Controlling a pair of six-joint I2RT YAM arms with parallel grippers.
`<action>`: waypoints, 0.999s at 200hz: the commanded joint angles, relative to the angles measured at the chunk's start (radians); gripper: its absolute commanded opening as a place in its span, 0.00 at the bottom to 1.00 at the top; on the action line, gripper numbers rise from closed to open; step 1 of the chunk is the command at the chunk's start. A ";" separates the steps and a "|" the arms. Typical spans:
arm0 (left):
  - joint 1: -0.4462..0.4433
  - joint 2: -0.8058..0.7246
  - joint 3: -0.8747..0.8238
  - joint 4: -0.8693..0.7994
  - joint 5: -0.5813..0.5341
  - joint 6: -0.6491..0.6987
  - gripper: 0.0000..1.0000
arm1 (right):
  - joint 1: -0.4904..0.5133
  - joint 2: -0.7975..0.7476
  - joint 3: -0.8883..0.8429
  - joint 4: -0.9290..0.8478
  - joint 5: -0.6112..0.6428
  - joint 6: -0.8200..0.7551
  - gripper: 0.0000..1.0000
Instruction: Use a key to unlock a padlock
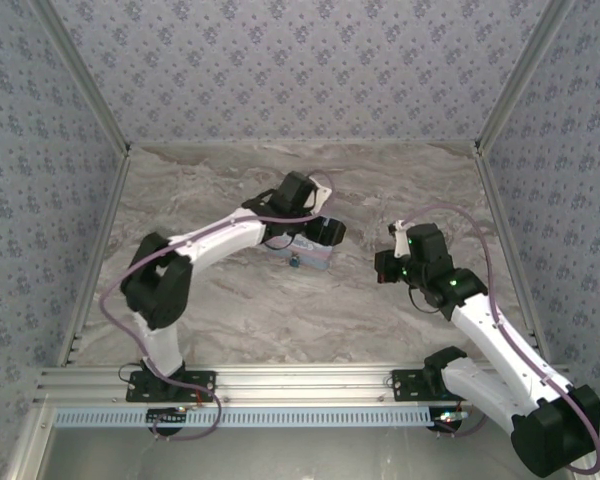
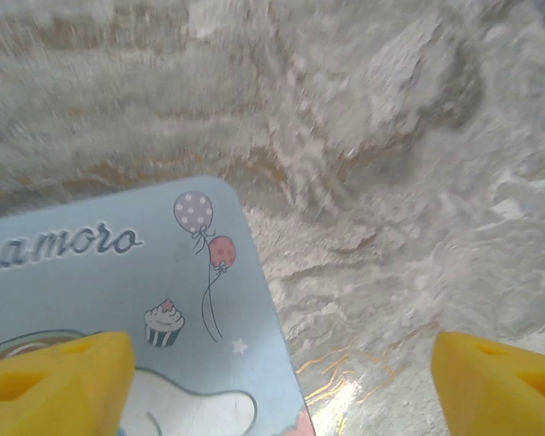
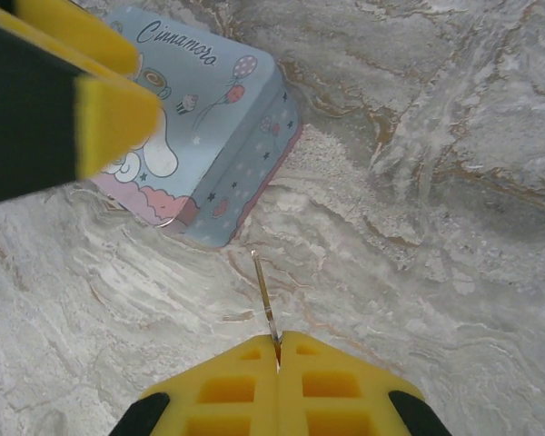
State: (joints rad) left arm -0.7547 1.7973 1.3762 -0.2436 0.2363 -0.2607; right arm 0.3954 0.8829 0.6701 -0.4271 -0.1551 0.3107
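Protruding lengthwise from the right fingers (image 3: 236, 381) clamped on it, the key (image 3: 264, 295) is pointed towards the padlock (image 1: 294, 262) on the tin box (image 3: 227, 118) ahead-left of them, where the left fingers (image 2: 54, 377) are held apart.

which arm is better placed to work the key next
Right: the right gripper is shut on the key, tip toward the box. The left gripper hangs open over the box.
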 commanded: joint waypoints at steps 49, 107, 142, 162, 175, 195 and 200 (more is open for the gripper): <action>0.050 -0.413 -0.533 0.521 -0.156 -0.050 0.99 | 0.076 0.062 -0.023 0.091 -0.019 0.044 0.00; 0.098 -0.376 -0.663 0.508 0.094 -0.170 1.00 | 0.108 0.091 -0.039 0.141 -0.007 0.042 0.00; 0.115 -0.308 -0.751 0.683 0.142 -0.195 0.99 | 0.113 0.092 -0.052 0.163 -0.011 0.036 0.00; 0.122 -0.252 -0.767 0.755 0.175 -0.195 0.97 | 0.116 0.090 -0.058 0.174 -0.008 0.033 0.00; 0.125 -0.217 -0.769 0.786 0.182 -0.190 0.95 | 0.118 0.089 -0.065 0.189 -0.005 0.036 0.00; 0.131 -0.172 -0.770 0.828 0.187 -0.187 0.94 | 0.122 0.093 -0.080 0.223 -0.010 0.049 0.00; 0.132 -0.162 -0.771 0.839 0.189 -0.187 0.94 | 0.123 0.094 -0.082 0.234 -0.015 0.053 0.00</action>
State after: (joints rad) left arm -0.6315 1.5974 0.6067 0.4694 0.3813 -0.4461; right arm 0.5087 0.9726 0.6044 -0.2493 -0.1711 0.3374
